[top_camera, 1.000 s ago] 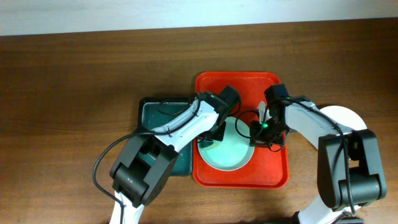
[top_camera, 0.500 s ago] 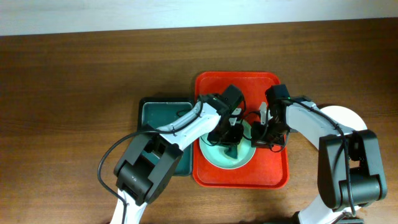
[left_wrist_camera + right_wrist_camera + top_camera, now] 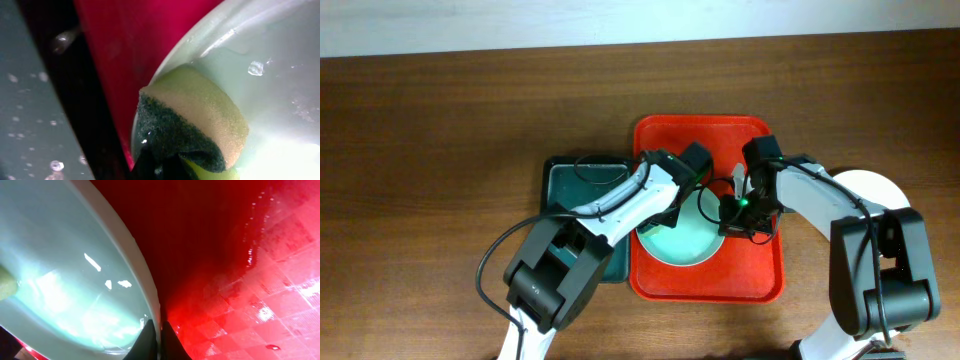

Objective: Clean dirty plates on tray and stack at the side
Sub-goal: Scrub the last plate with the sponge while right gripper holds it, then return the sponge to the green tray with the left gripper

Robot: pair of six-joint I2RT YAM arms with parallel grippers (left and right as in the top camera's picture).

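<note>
The left jaws clench a sponge [image 3: 200, 117] against the mint green plate [image 3: 685, 245]; the right jaws pinch its rim between them.

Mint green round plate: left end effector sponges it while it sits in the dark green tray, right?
No: the mint green round plate sits on the red rectangular plastic tray, per the overhead view. The left end effector does hold the yellow-green sponge on it.
</note>
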